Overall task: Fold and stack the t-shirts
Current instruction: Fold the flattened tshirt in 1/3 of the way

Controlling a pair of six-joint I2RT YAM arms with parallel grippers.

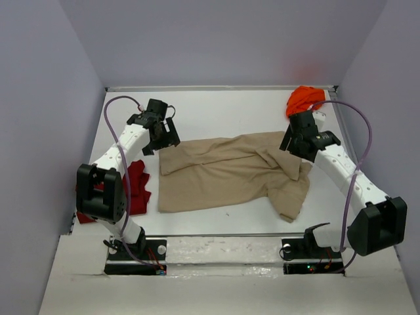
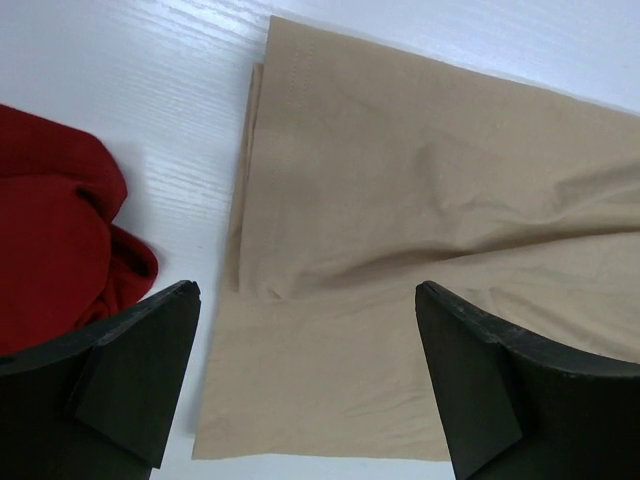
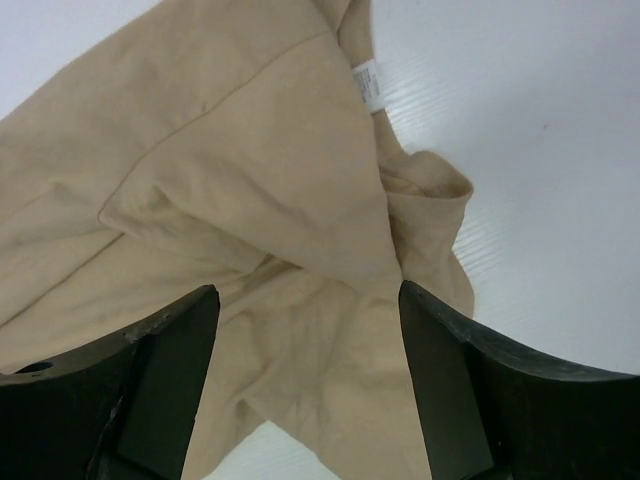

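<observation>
White worktop (image 1: 216,111), walled in pale lilac on three sides; I log three garments on it. Item one: tan t-shirt (image 1: 230,174), large, lying across the middle, creased along its length; its left end is a straight edge with a second layer showing beneath; its right end is bunched and trails toward the near edge; collar (image 3: 430,190) rumpled at that right end, with a small white label (image 3: 366,85) showing just beside it. Item two: dark red t-shirt (image 1: 136,187), crumpled in a heap at the left, near the tan one's left edge but apart from it, partly hidden behind the left arm (image 1: 121,147). Item three: orange t-shirt (image 1: 305,98), bunched in the far right corner, well apart from the red one, just behind the right arm (image 1: 341,164). From my wrist views: left jaws spread wide, holding nothing, hovering over the tan shirt's far left corner; right jaws spread wide, holding nothing, poised above the collar end.
</observation>
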